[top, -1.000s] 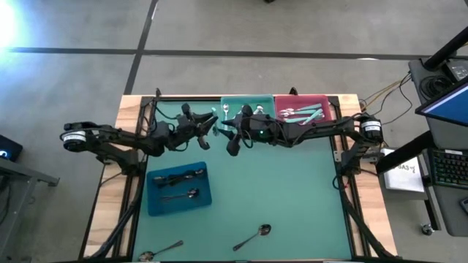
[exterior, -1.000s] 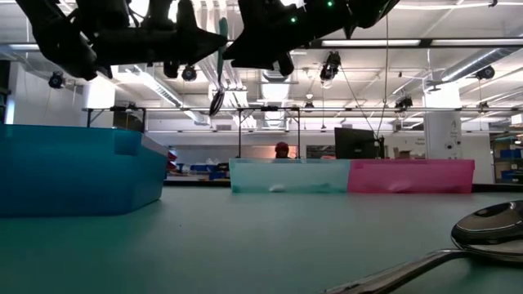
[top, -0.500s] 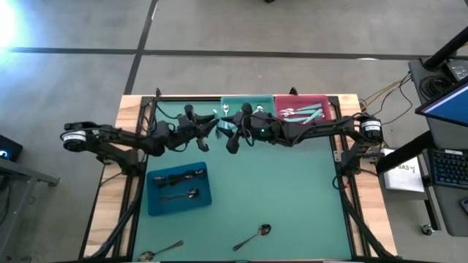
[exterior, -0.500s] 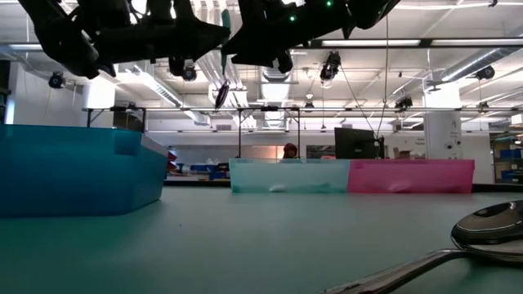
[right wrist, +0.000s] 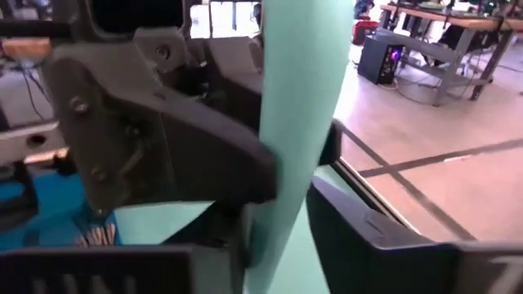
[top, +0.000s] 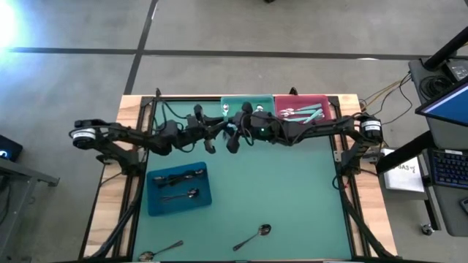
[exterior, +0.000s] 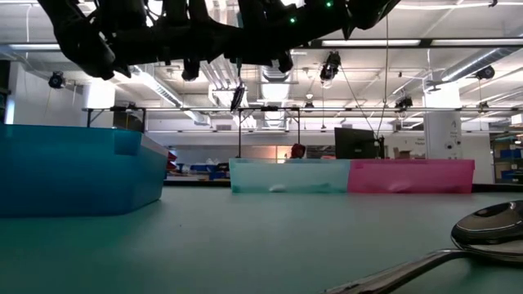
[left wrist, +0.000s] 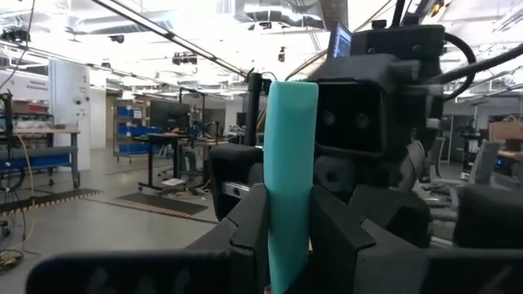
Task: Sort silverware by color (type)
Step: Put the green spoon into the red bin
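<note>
A mint-teal-handled spoon [left wrist: 290, 163] hangs upright in the air over the table's far middle. My left gripper [top: 218, 130] and my right gripper [top: 232, 134] meet tip to tip there, and both are shut on its handle. In the low view the spoon's bowl [exterior: 238, 98] shows dark below the two grippers. The pink bin [top: 305, 109] at the far edge holds teal-handled forks. The teal bin [top: 247, 107] stands beside it. The blue bin [top: 179, 190] at the left holds dark spoons. My left gripper pinches the teal handle [left wrist: 288, 245] between its two fingers, coming nearly level from the table's left and lying across it. The handle's free end stands up above the fingers. The spoon is clear of the table, bowl down. My right gripper comes level from the table's right, and its two fingers [right wrist: 351, 224] lie against the handle's two sides [right wrist: 282, 237], across it, right next to the left gripper's fingers [right wrist: 188, 155]. The handle runs upright between them.
Two loose silver spoons [top: 254, 236] [top: 162, 250] lie near the table's near edge; one of them shows large in the low view [exterior: 482, 233]. A broad stretch of green mat [top: 285, 190] lies between the bins and the near edge.
My left gripper has carried the spoon toward the table's right, up to my right gripper, which has stayed in place. The spoon has stayed upright with its bowl down, and its handle now stands between both grippers' fingers.
</note>
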`<state>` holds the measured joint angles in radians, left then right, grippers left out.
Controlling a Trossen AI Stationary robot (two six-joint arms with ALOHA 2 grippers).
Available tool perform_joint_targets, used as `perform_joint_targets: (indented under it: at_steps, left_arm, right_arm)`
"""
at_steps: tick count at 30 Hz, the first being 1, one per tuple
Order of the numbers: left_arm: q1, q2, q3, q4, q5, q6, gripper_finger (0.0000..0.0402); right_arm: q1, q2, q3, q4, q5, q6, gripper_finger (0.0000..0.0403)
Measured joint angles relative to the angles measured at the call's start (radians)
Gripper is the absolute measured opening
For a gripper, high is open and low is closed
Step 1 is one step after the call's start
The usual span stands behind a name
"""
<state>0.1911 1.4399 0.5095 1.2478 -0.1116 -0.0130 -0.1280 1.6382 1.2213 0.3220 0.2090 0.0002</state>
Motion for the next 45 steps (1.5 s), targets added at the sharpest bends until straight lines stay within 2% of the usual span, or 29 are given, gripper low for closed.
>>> perform_joint_targets:
  at_steps: [5,10,17,26,30,35,39,42,45]
  left_arm:
    - [0.001,-0.012,-0.013,0.009,-0.005,0.012,0.0049]
    - [0.000,-0.013,-0.013,0.012,-0.003,0.003,0.0043]
    - [0.001,-0.014,-0.013,0.006,-0.006,-0.009,0.0059]
    - [-0.001,-0.036,-0.014,-0.051,-0.092,0.015,0.0071]
    - [0.000,-0.073,-0.014,-0.090,-0.107,0.028,0.0073]
    - [0.000,-0.137,-0.019,-0.214,-0.107,0.030,0.0073]
    - [0.000,-0.188,-0.026,-0.311,-0.111,0.028,0.0074]
    - [0.000,-0.217,-0.029,-0.352,-0.112,0.026,0.0074]
    - [-0.001,-0.236,-0.029,-0.385,-0.114,0.023,0.0073]
  right_arm:
    - [0.000,-0.001,0.000,-0.009,0.002,-0.044,0.0032]
    - [-0.010,-0.001,0.000,-0.004,0.000,-0.066,0.0022]
    - [-0.028,-0.001,0.004,-0.019,-0.010,-0.069,0.0022]
    - [-0.106,-0.015,0.101,-0.252,0.018,-0.114,0.0022]
    - [-0.160,-0.027,0.167,-0.460,0.008,-0.150,0.0022]
    - [-0.269,-0.046,0.265,-0.934,0.058,-0.174,0.0022]
    - [-0.359,-0.048,0.284,-1.260,0.106,-0.110,0.0022]
    - [-0.425,-0.048,0.256,-1.387,0.107,-0.078,0.0022]
    - [-0.486,-0.047,0.205,-1.413,0.110,-0.084,0.0022]
